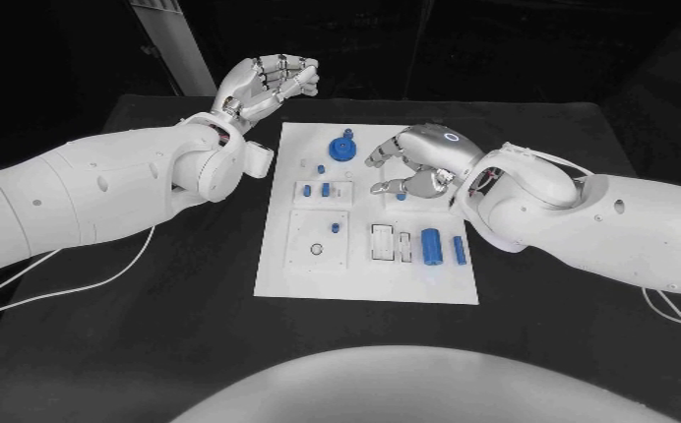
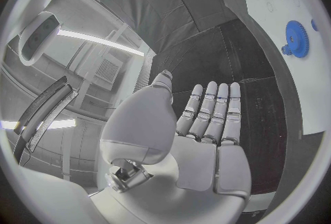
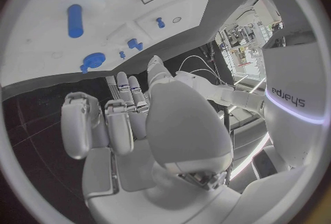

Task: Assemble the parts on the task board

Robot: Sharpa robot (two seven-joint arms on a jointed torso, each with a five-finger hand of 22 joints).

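Board [image 1: 372,280]: we see a flat white plate mid-table, recessed pockets.
Parts: blue cylinders [image 1: 431,245], gear [image 1: 342,146] on board.
Left hand [image 1: 266,84]: our fingers apart, empty.
Right hand [image 1: 419,160]: our fingers partly curled, empty.

Your right hand [image 1: 414,159] covers part of the board [image 1: 369,280] | gear [image 2: 297,38] clear of left wrist view's rim | small parts [image 1: 325,189] too tiny to identify
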